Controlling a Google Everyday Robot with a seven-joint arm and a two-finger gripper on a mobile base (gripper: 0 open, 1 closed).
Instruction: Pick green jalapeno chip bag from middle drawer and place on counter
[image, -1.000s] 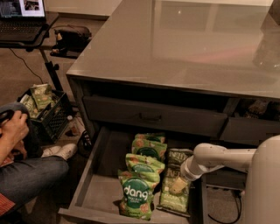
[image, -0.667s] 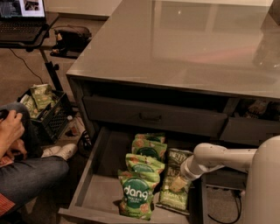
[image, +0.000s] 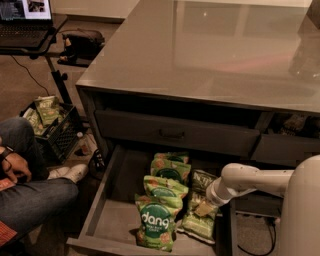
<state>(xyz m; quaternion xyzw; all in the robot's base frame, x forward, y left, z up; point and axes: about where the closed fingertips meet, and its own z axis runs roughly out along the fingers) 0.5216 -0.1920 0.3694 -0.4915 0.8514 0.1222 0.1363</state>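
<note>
The middle drawer (image: 117, 217) is pulled open below the counter (image: 200, 55), a glossy grey top. The dark olive-green jalapeno chip bag (image: 201, 181) lies flat along the drawer's right side, with pale lettering on its upper part. My gripper (image: 202, 208) reaches in from the right on a white arm. It is down on the middle of this bag and hides part of it. Several brighter green "dang" bags (image: 156, 222) lie in a row just left of it.
A closed drawer front with a metal pull (image: 172, 134) sits above the open drawer. A seated person's legs (image: 30, 197) are at the left. A black crate of snack bags (image: 50, 125) and a laptop stand (image: 25, 22) are behind them.
My gripper and arm stay almost where they were, over the olive bag. The person's hand at the left has shifted slightly.
</note>
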